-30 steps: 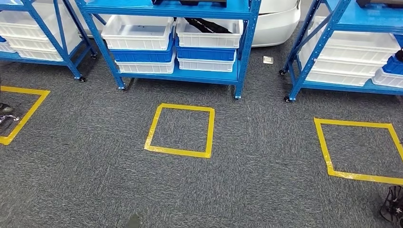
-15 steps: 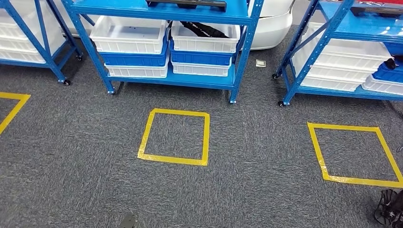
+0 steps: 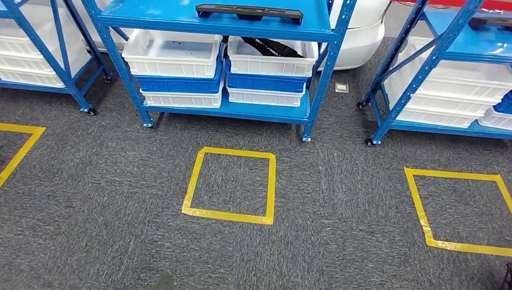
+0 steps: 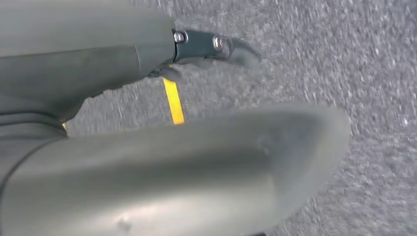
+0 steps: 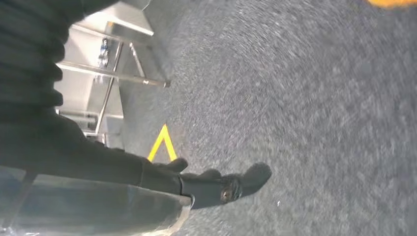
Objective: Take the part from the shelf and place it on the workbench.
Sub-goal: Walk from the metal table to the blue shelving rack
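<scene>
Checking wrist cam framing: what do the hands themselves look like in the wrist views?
Left hand: a thick, smooth grey thumb with a rounded tip, and a darker finger with two silver screw heads on it. Right hand: dark fingers with a metal fastener at one link, next to a glossy grey cover, with a black ribbed part behind. No cables visible.

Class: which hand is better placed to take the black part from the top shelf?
Neither yet: left hand and right hand both hang over carpet, far from the part.

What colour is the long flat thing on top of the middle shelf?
The part is black, lying on the blue shelf. The head view shows it best.
</scene>
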